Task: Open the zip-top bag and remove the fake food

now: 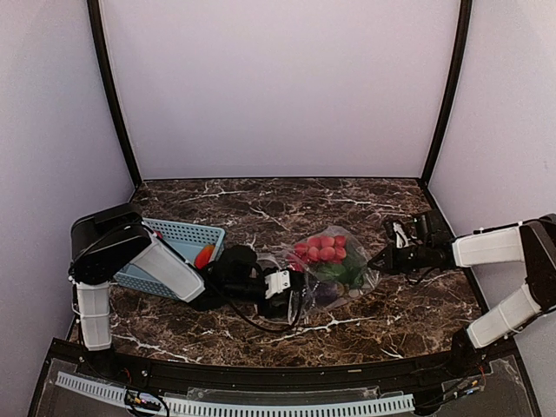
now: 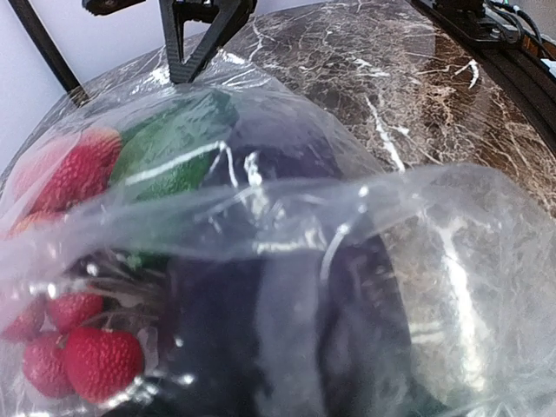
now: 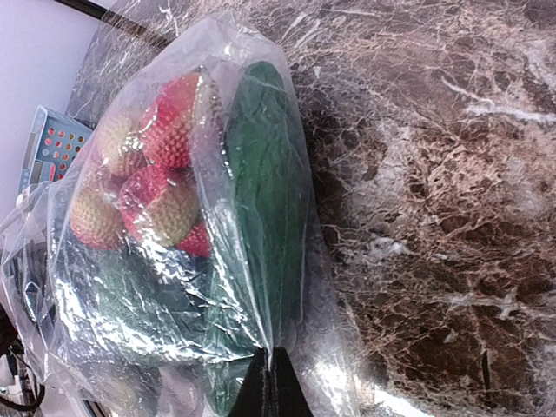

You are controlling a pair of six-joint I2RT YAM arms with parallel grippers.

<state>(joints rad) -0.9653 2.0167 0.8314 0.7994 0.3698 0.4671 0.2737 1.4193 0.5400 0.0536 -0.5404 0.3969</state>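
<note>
Though the zip-top bag [image 1: 334, 269] lies mid-table [image 1: 261, 204] with an arm at each end, nearly all the fake food [image 1: 323, 254] is inside it, so the opening step is done and removal is barely begun.

From above, the left gripper [image 1: 291, 291] is reaching into the bag's open near-left end, and the right gripper [image 1: 380, 259] meets its far-right edge. A light-blue basket [image 1: 174, 233] stands just beside the left arm with one orange-red piece [image 1: 204, 255] in it.

The left wrist camera is filled with crinkled film. The dark eggplant [image 2: 287, 347] lies closest, the green vegetable [image 2: 174, 148] behind it and the red balls [image 2: 95, 360] to the left. None of this gripper's fingers show, so I cannot tell whether its jaws are released or grasping. A fold of plastic crosses the view, but whether it is the bag's mouth is unclear.

The right wrist camera shows its own dark tips meeting on a pinch of film at the bag's edge, beside the green vegetable, so these jaws are clenched on the bag.

The next move probably calls for the left jaws to pull the eggplant out while the right jaws hold the bag. If film is caught with it, or the slick film slips, the eggplant would likely stay inside.
</note>
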